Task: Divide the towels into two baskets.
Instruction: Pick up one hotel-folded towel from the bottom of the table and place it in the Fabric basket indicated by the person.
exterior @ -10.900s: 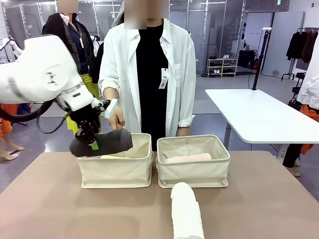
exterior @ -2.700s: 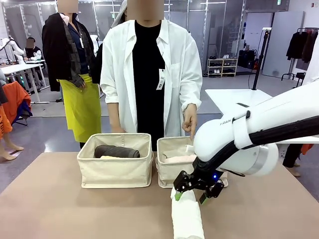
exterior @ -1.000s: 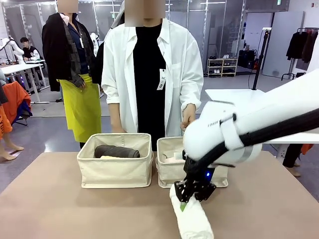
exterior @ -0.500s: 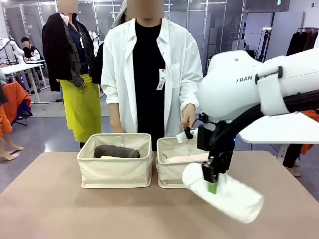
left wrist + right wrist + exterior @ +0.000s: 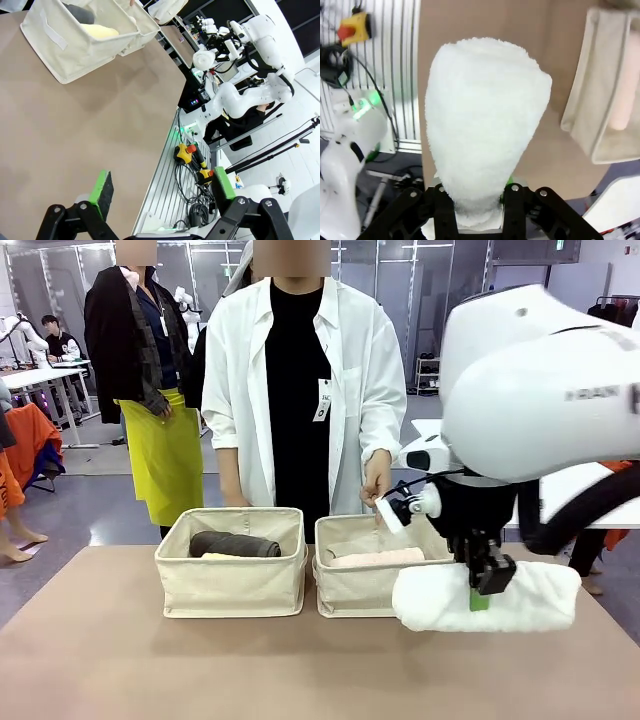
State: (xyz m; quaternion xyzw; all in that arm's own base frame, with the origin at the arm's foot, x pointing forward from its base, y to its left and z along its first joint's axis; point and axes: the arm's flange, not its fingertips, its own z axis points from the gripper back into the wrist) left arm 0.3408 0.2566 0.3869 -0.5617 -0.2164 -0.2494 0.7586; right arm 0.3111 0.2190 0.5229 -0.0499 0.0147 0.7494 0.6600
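Note:
My right gripper [image 5: 482, 585] is shut on the white towel [image 5: 487, 598], which hangs level above the table just right of the right basket [image 5: 372, 588]. In the right wrist view the white towel [image 5: 485, 125] rises from between the shut gripper [image 5: 477, 202]. A pale pink towel [image 5: 378, 558] lies in the right basket. The left basket [image 5: 232, 580] holds a dark grey towel [image 5: 235, 544] and a pale yellow towel [image 5: 213, 556]. My left gripper [image 5: 162, 187] stands open over the bare table [image 5: 75, 130], well away from the left basket [image 5: 70, 40].
A person in a white shirt stands behind the baskets, one hand [image 5: 378, 480] hanging above the right basket's far rim. The table's near edge with cables and emergency stop buttons [image 5: 186, 150] shows in the left wrist view. Another person stands farther back on the left.
My right gripper has lifted the white towel off the table's front and swung it up and to the right, turning it level beside the right basket.

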